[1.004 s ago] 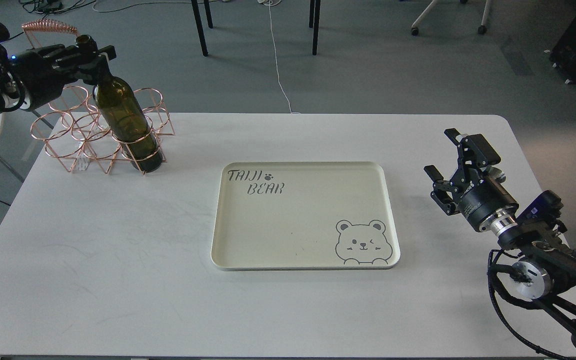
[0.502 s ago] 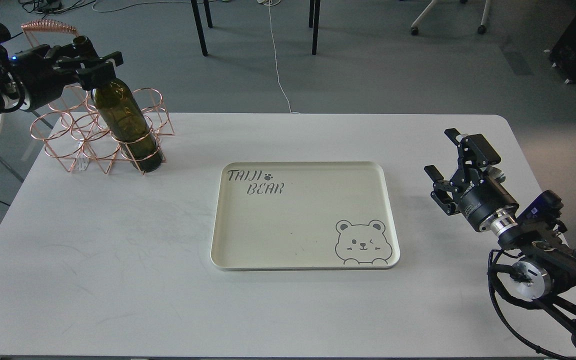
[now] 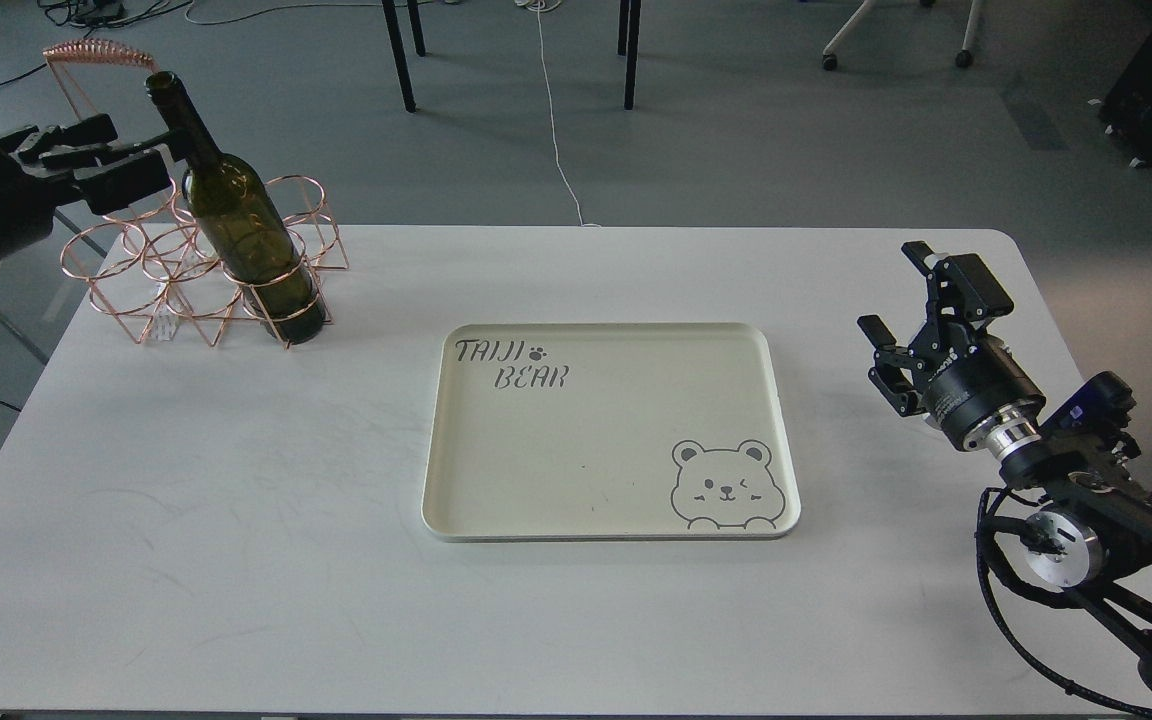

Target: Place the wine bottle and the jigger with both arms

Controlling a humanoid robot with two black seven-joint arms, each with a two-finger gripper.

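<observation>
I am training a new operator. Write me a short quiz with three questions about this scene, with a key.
1. True or false: the left hand grips the wine bottle.
2. Where does the bottle stand? A) on the tray B) in the copper wire rack C) on the floor
3. Fill in: the right hand holds ____.

Key: 1 false, it is apart from the neck. 2 B. 3 nothing.

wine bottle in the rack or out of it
In. The wine bottle stands in a front ring of the copper wire rack, leaning slightly; the left gripper is open beside its neck, not touching.
</observation>
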